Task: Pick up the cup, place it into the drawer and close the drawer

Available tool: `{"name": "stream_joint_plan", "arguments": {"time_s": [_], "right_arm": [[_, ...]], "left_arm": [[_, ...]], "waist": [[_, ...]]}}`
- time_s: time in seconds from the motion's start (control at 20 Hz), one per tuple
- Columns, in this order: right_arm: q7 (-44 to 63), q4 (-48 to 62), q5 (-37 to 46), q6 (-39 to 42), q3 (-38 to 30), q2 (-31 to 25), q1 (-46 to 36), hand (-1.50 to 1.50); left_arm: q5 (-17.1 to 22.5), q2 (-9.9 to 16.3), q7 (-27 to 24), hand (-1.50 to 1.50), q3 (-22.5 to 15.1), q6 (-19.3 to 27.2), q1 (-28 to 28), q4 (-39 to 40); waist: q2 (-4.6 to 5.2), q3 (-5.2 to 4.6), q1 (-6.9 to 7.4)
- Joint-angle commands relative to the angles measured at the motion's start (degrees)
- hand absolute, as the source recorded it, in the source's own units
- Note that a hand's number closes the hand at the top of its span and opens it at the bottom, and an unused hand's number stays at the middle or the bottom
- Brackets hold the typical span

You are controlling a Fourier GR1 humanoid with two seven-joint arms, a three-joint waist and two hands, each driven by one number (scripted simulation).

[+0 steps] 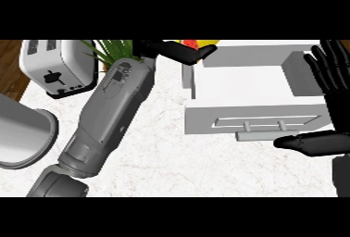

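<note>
Cup, yellow-and-red, likely light, rigid plastic (193, 45), sits far, gripped round its sides by curled left hand (179, 51) fingers beside the white open drawer (253, 120); right hand (328, 106) rests open.

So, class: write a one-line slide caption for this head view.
Left hand holds the yellow cup beside the open drawer; right hand rests open.

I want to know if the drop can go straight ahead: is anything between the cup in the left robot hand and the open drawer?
Nothing visible is. The left robot hand holds the yellow and red cup beside the open white drawer, near its back left corner, and the drawer's inside shows bare. The right robot hand rests open at the right edge.
</note>
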Motion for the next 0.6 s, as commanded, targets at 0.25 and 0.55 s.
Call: {"name": "stream_joint_plan", "arguments": {"time_s": [0.25, 0.55], "right_arm": [[0.9, -1.1, 0.5, -0.6, 1.7, 1.2, -0.7, -1.50], [1.2, 0.7, -0.6, 0.7, 2.0, 0.6, -3.8, -1.50]], "left_arm": [[3.8, -0.1, 8.4, 1.50, -5.8, 7.4, -12.4, 16.3], [6.2, -0.1, 10.5, 1.50, -13.2, 7.0, -14.5, 22.8]], "waist": [[0.82, 0.04, -2.26], [1.36, 0.09, -5.01]]}}
